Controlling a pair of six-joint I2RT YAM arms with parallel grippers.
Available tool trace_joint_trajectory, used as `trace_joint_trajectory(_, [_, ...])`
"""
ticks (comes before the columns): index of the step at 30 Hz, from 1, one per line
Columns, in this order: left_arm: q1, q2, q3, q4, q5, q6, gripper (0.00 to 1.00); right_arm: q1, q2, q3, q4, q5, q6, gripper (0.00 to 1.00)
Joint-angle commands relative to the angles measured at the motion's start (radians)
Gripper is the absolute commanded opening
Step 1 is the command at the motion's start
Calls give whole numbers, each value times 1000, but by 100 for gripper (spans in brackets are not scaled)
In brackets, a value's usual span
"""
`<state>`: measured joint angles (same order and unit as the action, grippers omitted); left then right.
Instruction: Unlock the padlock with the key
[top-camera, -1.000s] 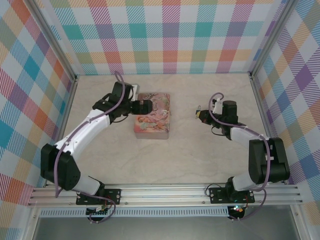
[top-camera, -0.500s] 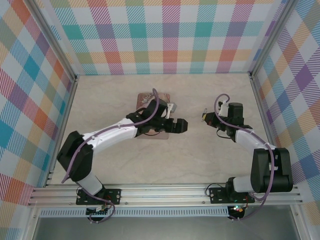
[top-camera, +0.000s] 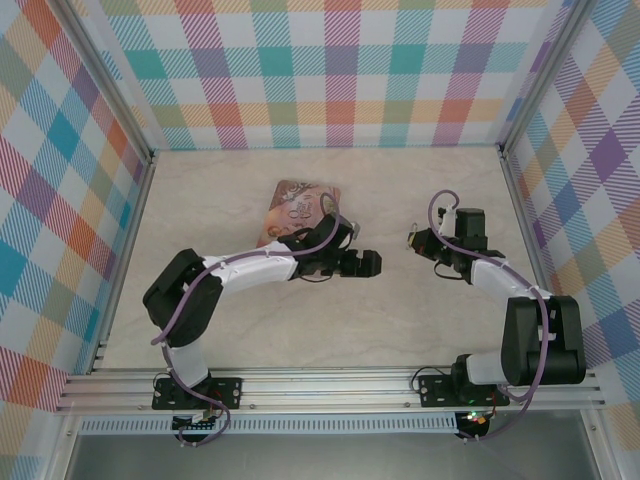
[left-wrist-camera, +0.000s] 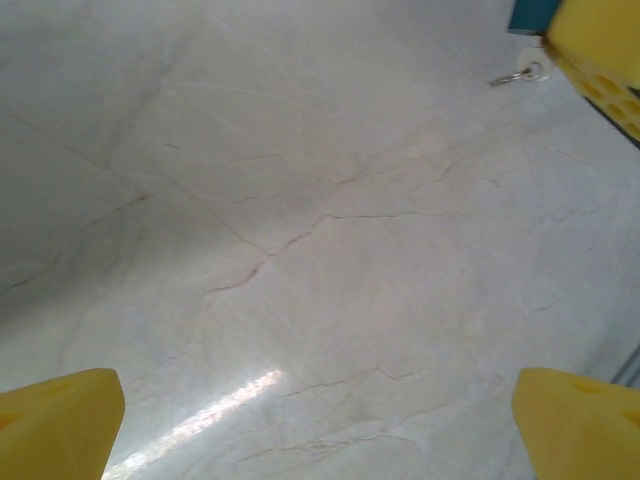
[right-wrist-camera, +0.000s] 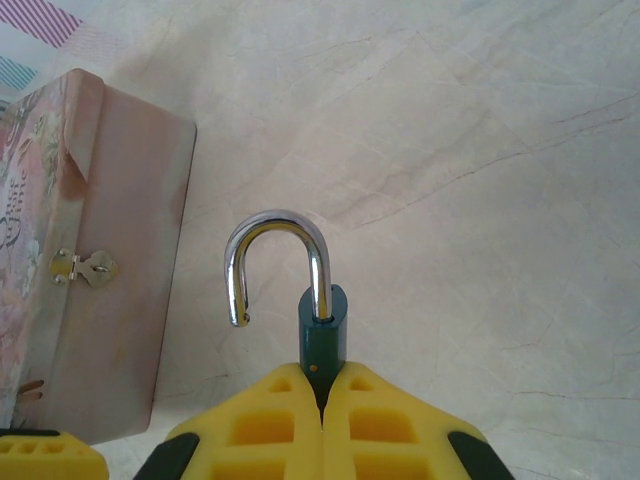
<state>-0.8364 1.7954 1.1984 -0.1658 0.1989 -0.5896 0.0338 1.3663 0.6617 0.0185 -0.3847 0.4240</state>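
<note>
A pink illustrated rectangular tin (top-camera: 293, 200) is seen lying flat on the pale, marble-veined table (top-camera: 400, 320), left of centre and slightly askew to the walls; its near part is hidden. In the right wrist view, 1 small gold-coloured clasp (right-wrist-camera: 84, 267) is shown on its side wall. The table is enclosed on 3 sides by pastel plaid walls (top-camera: 340, 70), with an aluminium rail (top-camera: 330, 390) along the near edge.

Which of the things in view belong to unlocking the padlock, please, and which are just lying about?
For the job:
padlock, shackle open, held by the right gripper
key, hanging from the padlock

Lying about:
pink illustrated tin box
</note>
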Motion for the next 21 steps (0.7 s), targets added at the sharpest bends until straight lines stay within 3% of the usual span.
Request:
trace_joint_trajectory(1, [35, -63, -56, -51, -90, -21, 100, -3, 13, 7, 18, -79, -24, 1])
trace_joint_trajectory(8, [128, -176, -175, -55, -126, -27, 100, 84, 85, 47, -45, -178, -17, 1])
trace_joint_trajectory(21, [248, -385, -275, 24, -57, 6, 100, 304, 273, 40, 28, -396, 195, 2])
